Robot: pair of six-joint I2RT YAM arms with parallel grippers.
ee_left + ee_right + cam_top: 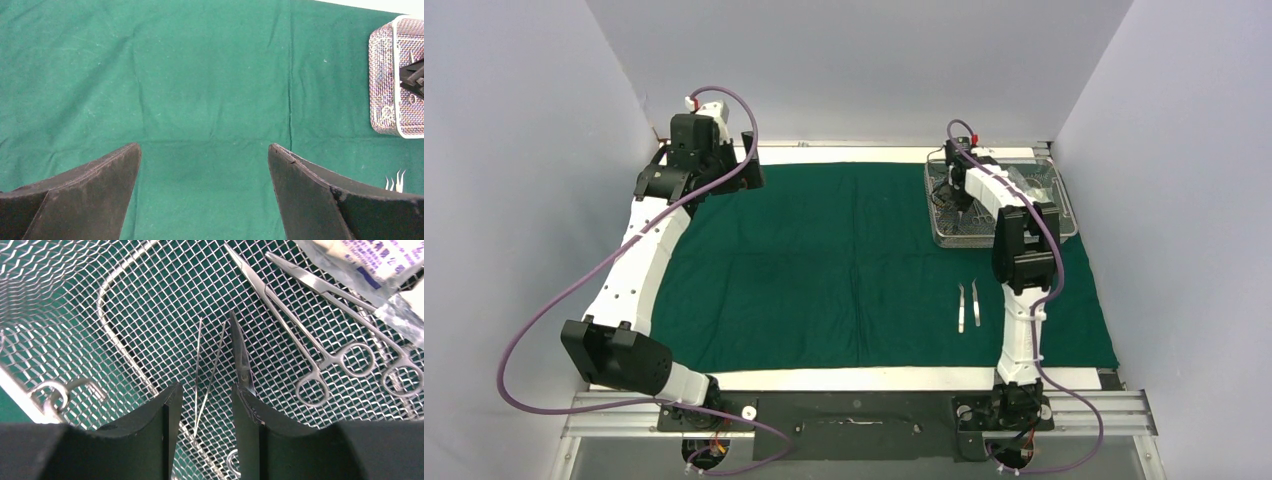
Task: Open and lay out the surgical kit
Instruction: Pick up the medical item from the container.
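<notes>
Down in tray (60, 315) | right gripper (205, 387) part-spread astride tweezers (212, 365), not pinching yet | risk: I catch neighbouring forceps (241, 357) too | left gripper (204, 146) spread wide

Left gripper (204, 146) is hovering, jaws wide apart, over green cloth (200, 75); mesh tray (382, 85) is sitting near the cloth's edge, tweezers (395, 181) lying nearby.
</notes>
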